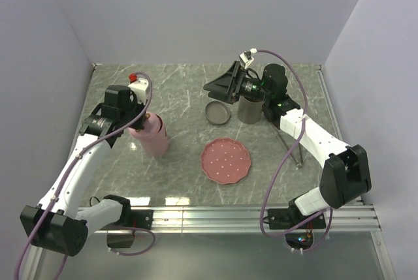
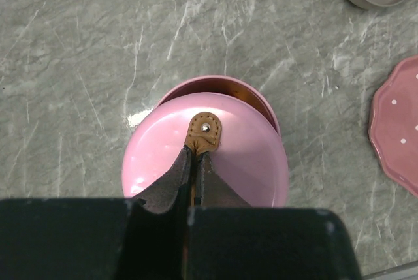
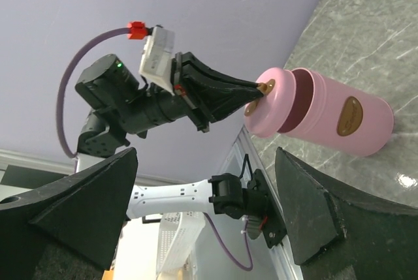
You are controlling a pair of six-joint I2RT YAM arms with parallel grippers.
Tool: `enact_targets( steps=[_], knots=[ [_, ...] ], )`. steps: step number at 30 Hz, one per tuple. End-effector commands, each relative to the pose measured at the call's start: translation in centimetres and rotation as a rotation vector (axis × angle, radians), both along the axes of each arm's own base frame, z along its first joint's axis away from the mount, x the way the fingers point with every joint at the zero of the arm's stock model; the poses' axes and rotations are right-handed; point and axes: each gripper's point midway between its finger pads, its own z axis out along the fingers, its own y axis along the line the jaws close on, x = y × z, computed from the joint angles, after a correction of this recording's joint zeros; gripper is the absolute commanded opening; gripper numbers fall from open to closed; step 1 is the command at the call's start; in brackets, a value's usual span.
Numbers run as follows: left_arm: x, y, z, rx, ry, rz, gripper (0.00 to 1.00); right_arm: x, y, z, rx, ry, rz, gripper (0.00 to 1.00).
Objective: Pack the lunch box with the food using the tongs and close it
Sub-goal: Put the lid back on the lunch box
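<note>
The lunch box (image 1: pixel 157 140) is a pink upright canister on the left of the table. My left gripper (image 1: pixel 145 118) is shut on the brown leather tab (image 2: pixel 204 131) of its pink lid (image 2: pixel 255 162). The lid hangs just above the mouth and a little off-centre, so the box rim (image 2: pixel 215 83) shows behind it. The right wrist view shows a dark gap between lid (image 3: pixel 274 107) and box (image 3: pixel 343 115). My right gripper (image 1: pixel 221 84) stands open at the back, with nothing between its fingers (image 3: pixel 88 202). The slim tongs (image 1: pixel 290 148) lie on the table at the right. No food shows.
A pink scalloped plate (image 1: pixel 226 160) with white dots lies bare at the centre front. A grey cup (image 1: pixel 249 109) and a round grey lid (image 1: pixel 217 112) stand at the back under my right gripper. Walls close the table on three sides.
</note>
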Motion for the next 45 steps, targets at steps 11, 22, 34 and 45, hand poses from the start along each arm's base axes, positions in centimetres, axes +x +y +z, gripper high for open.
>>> enact_targets(
  steps=[11, 22, 34, 45],
  knots=[
    [3.0, -0.3, 0.1, -0.009, -0.07, 0.028, 0.0, -1.3, -0.5, 2.6, 0.042, -0.078, 0.021, 0.92],
    [2.4, -0.2, -1.8, -0.005, -0.011, 0.029, 0.0, -1.1, -0.5, 2.2, 0.032, -0.075, 0.016, 0.93],
    [2.1, -0.4, -2.1, -0.008, -0.021, 0.02, 0.0, -0.8, -0.3, 1.9, 0.032, -0.064, 0.019, 0.93],
    [2.1, -0.1, -1.4, -0.002, -0.033, 0.026, 0.0, -0.7, -0.3, 1.7, 0.03, -0.061, 0.022, 0.93]
  ],
)
